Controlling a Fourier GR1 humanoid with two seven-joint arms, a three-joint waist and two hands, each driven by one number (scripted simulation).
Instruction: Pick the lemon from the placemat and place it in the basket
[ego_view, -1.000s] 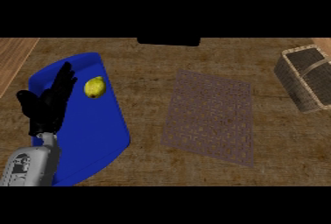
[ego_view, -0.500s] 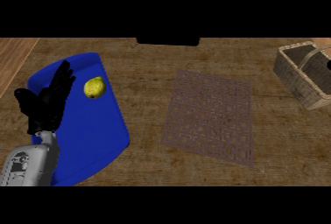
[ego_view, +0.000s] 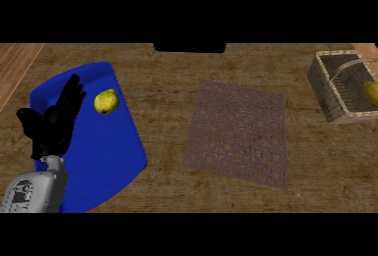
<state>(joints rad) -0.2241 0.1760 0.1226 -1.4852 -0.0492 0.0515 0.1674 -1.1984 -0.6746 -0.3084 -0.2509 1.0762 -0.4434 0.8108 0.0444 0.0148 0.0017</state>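
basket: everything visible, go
The basket is tan woven wicker, boxy and open-topped, with a handle arching over it. It sits upright on the wooden counter at the view's right edge, partly cut off. Something yellow shows inside by the edge. No hand touches it.

You have one desk (ego_view: 170, 75) in the head view, with a brown wooden top. On it you can count one blue tray (ego_view: 103, 155) at the left and one brown patterned mat (ego_view: 236, 132) near the middle. You have one wicker basket (ego_view: 332, 100) at the right edge, cut off by the border. You have one lemon (ego_view: 106, 101) on the blue tray, and one more yellow thing (ego_view: 370, 93) inside the basket, only partly visible, so its kind cannot be told. You see one robot hand (ego_view: 55, 122), the left, with one grey forearm (ego_view: 33, 192) below it.
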